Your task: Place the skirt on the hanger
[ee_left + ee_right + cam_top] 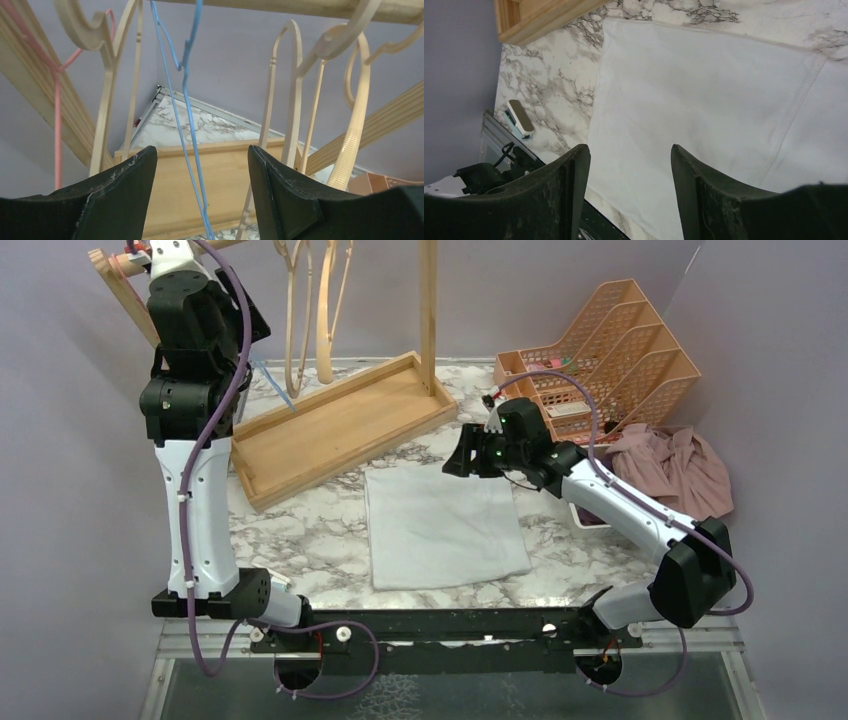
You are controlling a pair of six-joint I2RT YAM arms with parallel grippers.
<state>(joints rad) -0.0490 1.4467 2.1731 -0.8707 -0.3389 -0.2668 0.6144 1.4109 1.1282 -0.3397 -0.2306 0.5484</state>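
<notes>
Left hand [201, 155] splayed open, well up from the skirt [440, 525], blue hanger [190, 160] dangling in its gap — thin wire, could slip sideways on closing; right hand [629, 150] hovers released over the skirt

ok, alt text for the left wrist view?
The left end effector is open, with the wire of a blue hanger hanging between its fingers. Cream hangers and a pink hanger hang alongside from a wooden rail, with a wooden tray and marble table below.
</notes>
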